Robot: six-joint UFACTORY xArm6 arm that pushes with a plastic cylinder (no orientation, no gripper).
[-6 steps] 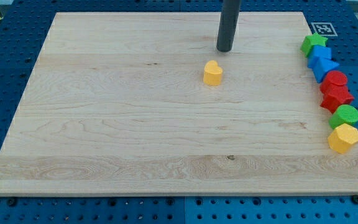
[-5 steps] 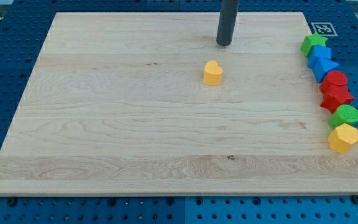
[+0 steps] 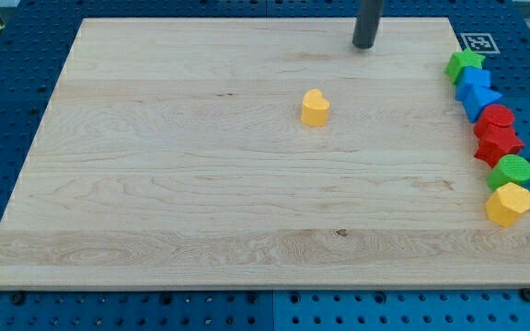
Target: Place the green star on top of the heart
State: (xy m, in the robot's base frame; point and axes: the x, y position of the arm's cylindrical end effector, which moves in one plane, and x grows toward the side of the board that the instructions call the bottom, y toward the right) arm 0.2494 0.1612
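Note:
The green star lies at the top of a column of blocks along the board's right edge. The yellow heart sits alone near the middle of the board, a little above centre. My tip is near the board's top edge, up and to the right of the heart and well to the left of the green star. It touches no block.
Below the green star run a blue block, a blue triangle, a red round block, a red star, a green cylinder and a yellow hexagon. A printed marker lies at the top right corner.
My tip has moved to the right and up toward the board's top edge, away from the heart and closer to the green star. No block has moved.

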